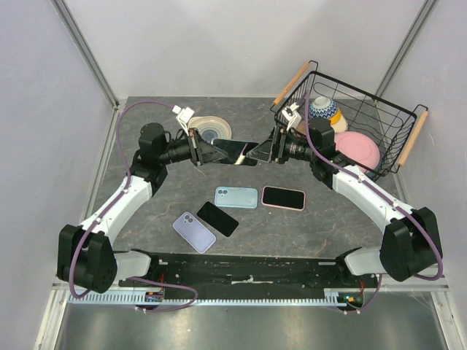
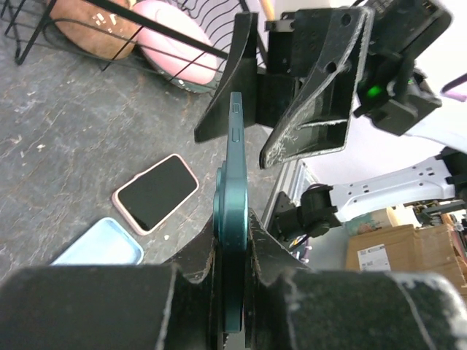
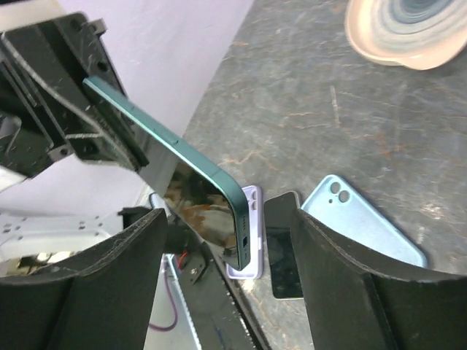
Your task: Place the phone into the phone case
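A dark green phone is held in the air above the table's middle. My left gripper is shut on one end of it; in the left wrist view the phone shows edge-on between my fingers. My right gripper is open around the other end, and in the right wrist view the phone hangs between the spread jaws without touching them. A light blue case-like piece lies back up on the table below; I cannot tell whether it is an empty case.
A phone in a pink case, a black phone and a lavender phone or case lie near the front. A beige dish sits at the back. A wire basket with bowls stands at the back right.
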`<action>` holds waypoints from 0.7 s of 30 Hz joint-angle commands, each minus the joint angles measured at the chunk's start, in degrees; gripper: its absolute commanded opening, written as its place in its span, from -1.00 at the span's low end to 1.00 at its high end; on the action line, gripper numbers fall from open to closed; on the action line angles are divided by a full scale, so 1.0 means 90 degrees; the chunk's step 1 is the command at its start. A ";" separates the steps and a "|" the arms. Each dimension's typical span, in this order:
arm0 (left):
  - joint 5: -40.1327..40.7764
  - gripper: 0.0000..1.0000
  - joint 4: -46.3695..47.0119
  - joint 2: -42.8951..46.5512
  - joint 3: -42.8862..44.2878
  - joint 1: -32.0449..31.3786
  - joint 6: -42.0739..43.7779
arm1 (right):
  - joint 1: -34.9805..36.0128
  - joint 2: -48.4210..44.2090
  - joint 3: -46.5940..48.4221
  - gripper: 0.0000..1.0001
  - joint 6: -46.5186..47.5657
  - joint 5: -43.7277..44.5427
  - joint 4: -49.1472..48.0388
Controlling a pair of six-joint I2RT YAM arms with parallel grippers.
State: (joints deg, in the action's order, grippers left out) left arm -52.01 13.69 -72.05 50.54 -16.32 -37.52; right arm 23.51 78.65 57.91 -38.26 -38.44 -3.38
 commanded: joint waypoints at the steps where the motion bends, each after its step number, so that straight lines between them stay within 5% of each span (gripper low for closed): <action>1: -0.0452 -0.96 0.1426 0.0037 0.0019 -0.0003 -0.0821 | 0.0005 -0.0263 -0.0321 0.44 -0.0796 -0.0934 -0.1597; 6: -0.0705 -0.96 0.2130 -0.0167 -0.0020 -0.0003 -0.1377 | 0.0005 -0.0389 -0.0458 0.12 -0.0944 -0.1032 -0.1890; 16: -0.0842 -0.96 0.2209 -0.0227 -0.0050 0.0016 -0.1378 | -0.0004 -0.0439 -0.0302 -0.14 -0.1110 -0.1003 -0.1900; 21: -0.0862 -0.96 0.2180 -0.0275 -0.0069 0.0006 -0.1369 | 0.0005 -0.0399 -0.0292 -0.66 -0.1129 -0.1120 -0.1920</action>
State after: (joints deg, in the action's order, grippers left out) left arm -58.46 29.82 -74.74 50.15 -16.08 -48.88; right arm 23.29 76.01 53.80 -47.29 -47.13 -16.99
